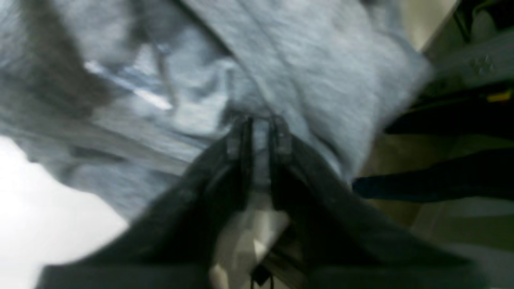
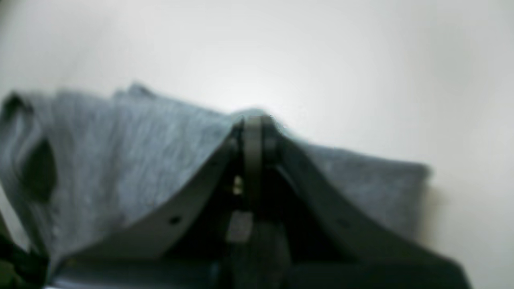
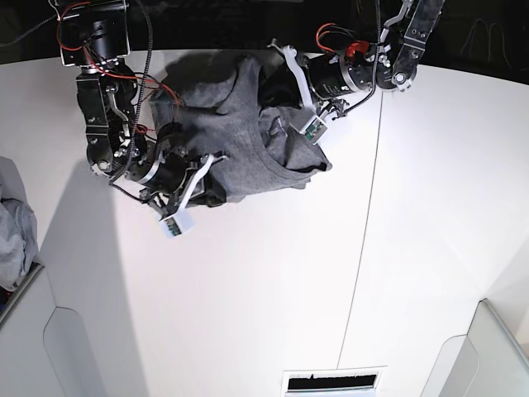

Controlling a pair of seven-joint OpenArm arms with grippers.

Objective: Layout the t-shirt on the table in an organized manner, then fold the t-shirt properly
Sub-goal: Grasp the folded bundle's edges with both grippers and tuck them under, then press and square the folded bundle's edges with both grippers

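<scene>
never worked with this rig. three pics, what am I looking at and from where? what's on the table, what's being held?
It's a robot with two arms. The wide picture looks down on a white table; the other two come from cameras on each wrist, looking along the pincers.

A crumpled dark grey t-shirt lies at the far edge. The left pincer, on the overhead view's right, is closing on a fold of it. The right pincer is shut on the shirt's edge at the other side.

Pale bins sit at the sides; one holds a lighter grey cloth.
</scene>
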